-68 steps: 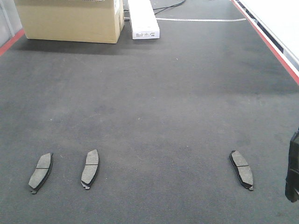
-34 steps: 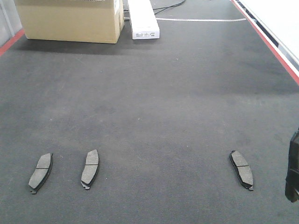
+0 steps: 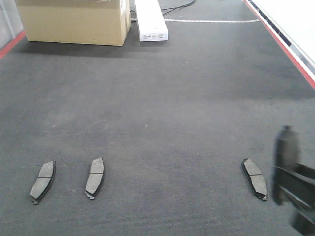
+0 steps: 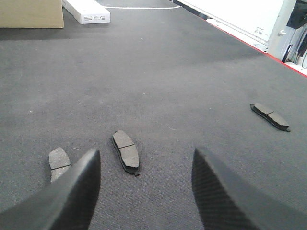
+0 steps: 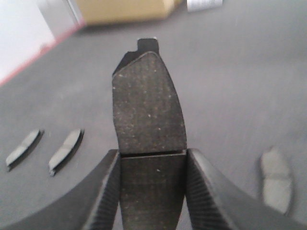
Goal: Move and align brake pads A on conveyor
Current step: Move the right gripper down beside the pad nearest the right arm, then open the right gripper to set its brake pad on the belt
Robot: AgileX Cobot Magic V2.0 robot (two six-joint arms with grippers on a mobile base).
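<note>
Three brake pads lie flat on the charcoal conveyor belt [image 3: 162, 98]: a left pad [image 3: 43, 182], a second pad [image 3: 95, 177] beside it, and a right pad [image 3: 254, 178]. My right gripper [image 3: 288, 189] is at the front right, blurred, just right of the right pad. It is shut on a fourth brake pad [image 5: 148, 110], held off the belt, sticking out past the fingers. My left gripper [image 4: 146, 153] is open and empty, high over the belt. The left pad [image 4: 58, 160] is partly hidden by its left finger [image 4: 72, 191].
A cardboard box [image 3: 74, 19] and a long white box [image 3: 150, 19] stand at the far end of the belt. Red edge strips run along the right side [image 3: 280, 44] and the left side [image 3: 12, 43]. A white wall lies beyond the right strip.
My right gripper has come in from the right edge, leftward, with the pad now showing in it. The three pads on the belt have not moved.
</note>
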